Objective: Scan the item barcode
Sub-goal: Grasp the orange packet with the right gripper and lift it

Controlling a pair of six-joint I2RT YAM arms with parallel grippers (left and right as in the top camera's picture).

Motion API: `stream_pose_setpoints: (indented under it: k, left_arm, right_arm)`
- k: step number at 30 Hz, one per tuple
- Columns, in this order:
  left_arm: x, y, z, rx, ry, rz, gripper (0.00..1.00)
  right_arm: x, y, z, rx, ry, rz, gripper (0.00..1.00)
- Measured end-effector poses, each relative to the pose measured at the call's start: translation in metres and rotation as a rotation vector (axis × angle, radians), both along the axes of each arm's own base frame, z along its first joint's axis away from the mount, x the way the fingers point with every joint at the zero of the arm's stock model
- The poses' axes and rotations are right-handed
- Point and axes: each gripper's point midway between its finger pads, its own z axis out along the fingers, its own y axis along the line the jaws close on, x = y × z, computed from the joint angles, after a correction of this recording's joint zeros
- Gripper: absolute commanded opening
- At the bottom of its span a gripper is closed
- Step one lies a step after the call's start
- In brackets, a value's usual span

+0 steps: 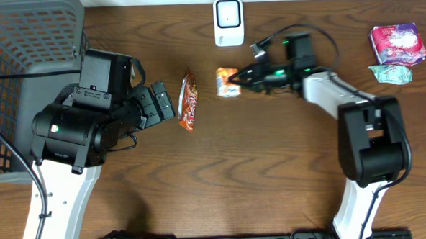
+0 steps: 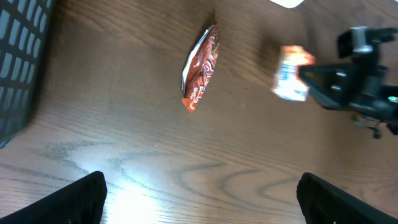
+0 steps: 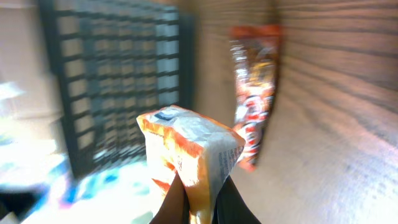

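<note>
A small orange and white snack packet (image 1: 227, 82) is pinched at its edge by my right gripper (image 1: 244, 78), which is shut on it just below the white barcode scanner (image 1: 228, 21). The right wrist view shows the packet (image 3: 189, 149) rising from between the two dark fingers (image 3: 174, 202), slightly blurred. It also shows in the left wrist view as the packet (image 2: 291, 73) held off the wood. My left gripper (image 1: 170, 105) stands open over bare table, its fingers (image 2: 74, 200) wide apart with nothing between them.
A long red-orange snack bag (image 1: 189, 100) lies between the two grippers. A grey mesh basket (image 1: 24, 77) fills the far left. A purple-red packet (image 1: 398, 43) and a green packet (image 1: 392, 73) sit at the far right.
</note>
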Motion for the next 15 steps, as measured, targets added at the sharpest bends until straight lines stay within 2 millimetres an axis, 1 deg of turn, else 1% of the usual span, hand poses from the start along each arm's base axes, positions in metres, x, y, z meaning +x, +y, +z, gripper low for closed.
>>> stream_pose_setpoints:
  k: [3, 5, 10, 15]
  left_arm:
    - [0.0, 0.0, 0.0, 0.0, 0.0, 0.0, 0.98]
    - [0.0, 0.0, 0.0, 0.0, 0.0, 0.0, 0.98]
    - [0.0, 0.0, 0.0, 0.0, 0.0, 0.0, 0.98]
    - [0.0, 0.0, 0.0, 0.0, 0.0, 0.0, 0.98]
  right_arm:
    - [-0.008, -0.017, 0.015, 0.097, 0.013, 0.049, 0.01]
    - [-0.011, -0.023, 0.02, 0.133, 0.008, 0.07, 0.01]
    - [-0.018, -0.024, 0.029, 0.186, -0.014, 0.115, 0.01]
    - [-0.017, -0.022, 0.031, 0.186, -0.045, 0.121, 0.01]
